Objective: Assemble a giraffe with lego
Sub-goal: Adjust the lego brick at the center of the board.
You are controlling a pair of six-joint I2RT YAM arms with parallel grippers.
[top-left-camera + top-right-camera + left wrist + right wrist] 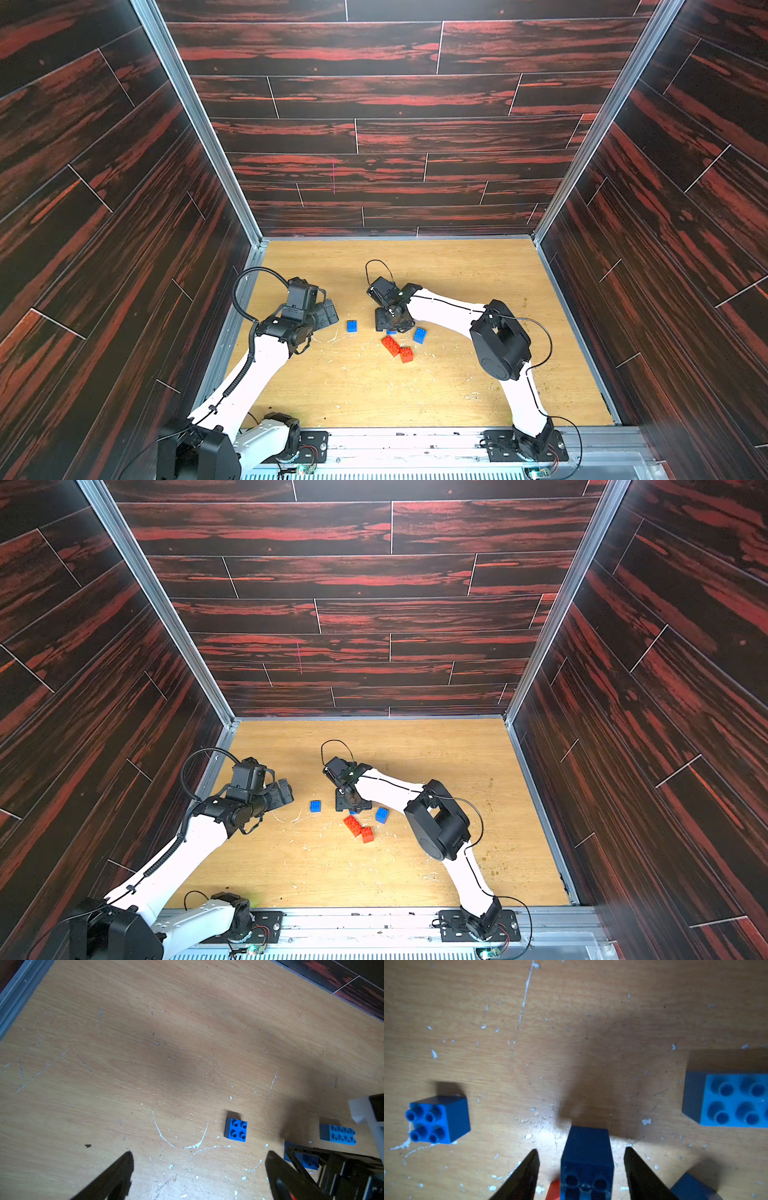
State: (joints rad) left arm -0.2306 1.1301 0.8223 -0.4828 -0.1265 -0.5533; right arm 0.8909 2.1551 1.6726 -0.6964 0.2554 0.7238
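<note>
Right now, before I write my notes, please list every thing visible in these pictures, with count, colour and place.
lone brick: one, dark blue, apart, left of the others.
middle brick: one, dark blue, between the fingers of the right gripper, gaps on both sides.
third brick: one, dark blue, just right of that gripper.
long brick: one, light blue, near the right gripper, seen only from the wrists.
red pair: two; long red brick touching small red brick, on the near side of the middle brick.
table: one, scratched light wood.
walls: three, dark with red streaks.
left gripper: one, black, open over bare table.
right gripper: one, black, open around the middle brick.
</note>
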